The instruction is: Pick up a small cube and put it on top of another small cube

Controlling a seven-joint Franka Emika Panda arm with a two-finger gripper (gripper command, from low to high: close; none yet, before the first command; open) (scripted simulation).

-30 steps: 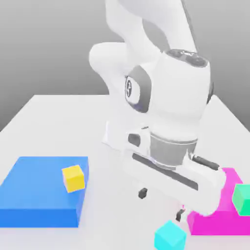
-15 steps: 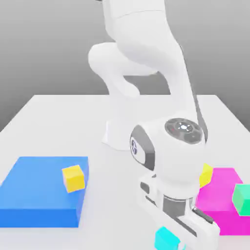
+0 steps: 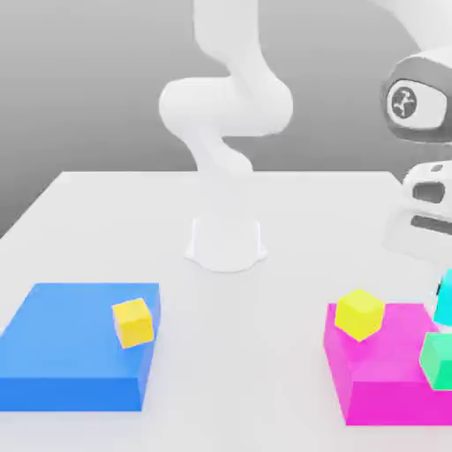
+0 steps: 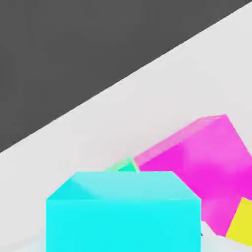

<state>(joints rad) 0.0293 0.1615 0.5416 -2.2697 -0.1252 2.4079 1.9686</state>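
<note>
The claw, closed on the small plain cyan cube (image 3: 445, 298), has lifted it above the flat magenta block (image 3: 388, 395); lowering onto the small mint-green cube (image 3: 439, 360) remains.

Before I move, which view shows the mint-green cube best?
The exterior view: there the mint-green cube shows at the magenta block, cut by the picture's edge. The hand view shows just a sliver behind the cyan cube.
</note>
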